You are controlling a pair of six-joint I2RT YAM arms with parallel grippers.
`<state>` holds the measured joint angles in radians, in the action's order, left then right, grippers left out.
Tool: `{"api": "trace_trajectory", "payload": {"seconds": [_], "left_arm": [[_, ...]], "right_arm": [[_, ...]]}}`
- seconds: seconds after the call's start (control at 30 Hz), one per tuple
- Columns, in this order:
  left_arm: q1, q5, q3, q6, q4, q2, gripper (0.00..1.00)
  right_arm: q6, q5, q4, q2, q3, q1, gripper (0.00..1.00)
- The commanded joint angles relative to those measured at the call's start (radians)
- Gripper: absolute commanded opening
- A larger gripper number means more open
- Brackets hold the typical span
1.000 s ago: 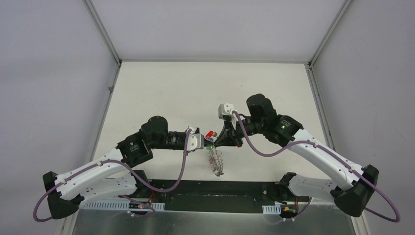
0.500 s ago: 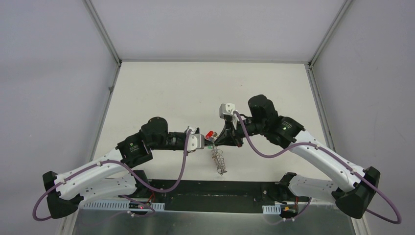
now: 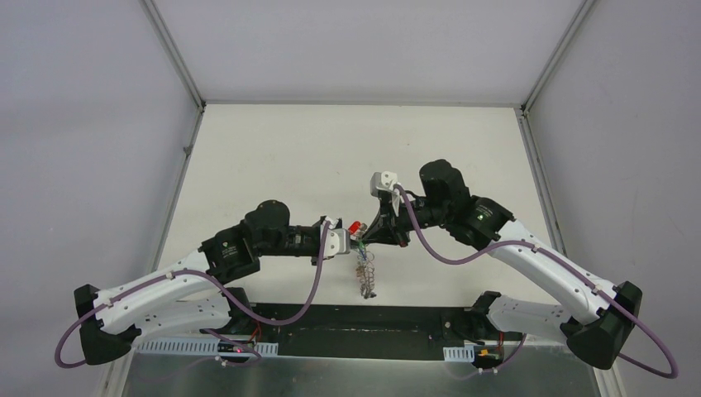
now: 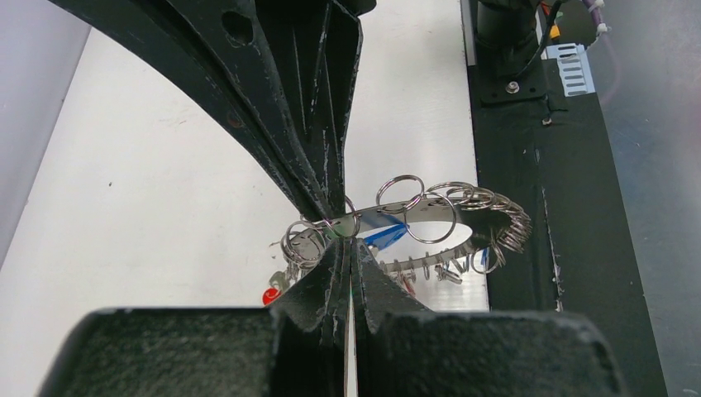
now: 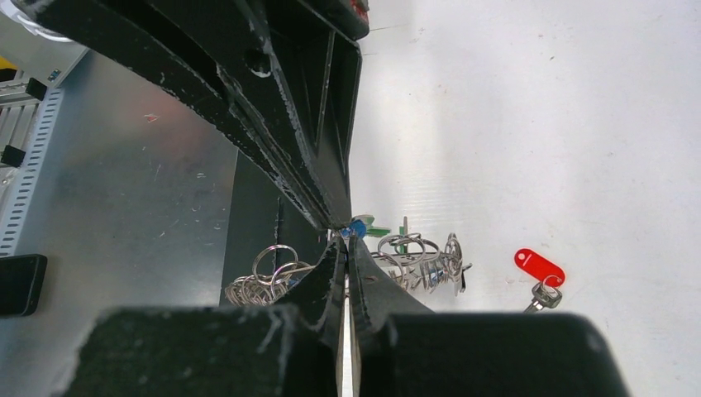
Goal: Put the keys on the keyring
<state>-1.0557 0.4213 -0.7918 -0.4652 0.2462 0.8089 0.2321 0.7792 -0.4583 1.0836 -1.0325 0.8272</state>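
Two tight pinches, left claw on flat grey loop-fringed keyring, right claw on blue-tagged key

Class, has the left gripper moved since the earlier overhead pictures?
Barely. The left gripper has stayed almost in place.

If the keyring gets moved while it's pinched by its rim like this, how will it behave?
The keyring looks like flat metal, so it is probably stiff and keeps its shape where the left gripper pinches it. Its many wire loops hang loose and will likely swing or snag when moved. Pinched at one thin edge, it may pivot or slip.
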Motion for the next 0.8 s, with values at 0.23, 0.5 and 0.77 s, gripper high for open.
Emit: {"api": "trace_trajectory", "payload": {"seconds": [0.23, 0.5, 0.77], "left_arm": [[-0.028, -0.046, 0.002, 0.024, 0.013, -0.013, 0.29], [-0.029, -0.17, 0.05, 0.141, -0.086, -0.085, 0.49], [-0.028, -0.194, 0.106, 0.218, -0.2, -0.113, 0.42]], "right_arm": [[-0.033, -0.034, 0.132, -0.026, -0.01, -0.003, 0.0], [-0.031, -0.019, 0.138, -0.034, -0.004, -0.003, 0.0], [-0.011, 0.034, 0.159, -0.065, 0.018, -0.003, 0.0]]}}
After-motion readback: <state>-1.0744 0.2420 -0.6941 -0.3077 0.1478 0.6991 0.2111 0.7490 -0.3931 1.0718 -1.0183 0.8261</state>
